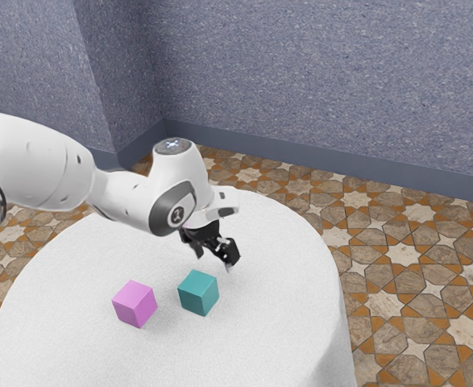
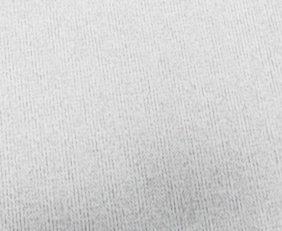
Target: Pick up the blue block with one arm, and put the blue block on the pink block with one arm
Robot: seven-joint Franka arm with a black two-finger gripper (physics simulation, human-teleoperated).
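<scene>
- Hovering over the round white bench [image 1: 300,266], the tool [image 1: 224,256] hangs at the end of the white arm [image 1: 139,201], which reaches in from the exterior view's left.
- Blue block [image 1: 198,292], more teal to my eye, sits flat on the bench, near the tool on the camera's side of it and clear of it.
- Pink block [image 1: 134,303] rests close by, toward the exterior view's left, with a gap between the two.
- Tool released or clenched? Released, fingers apart.
- Wrist view: pale ribbed cloth [image 2: 141,115] of the bench under the hand.
</scene>
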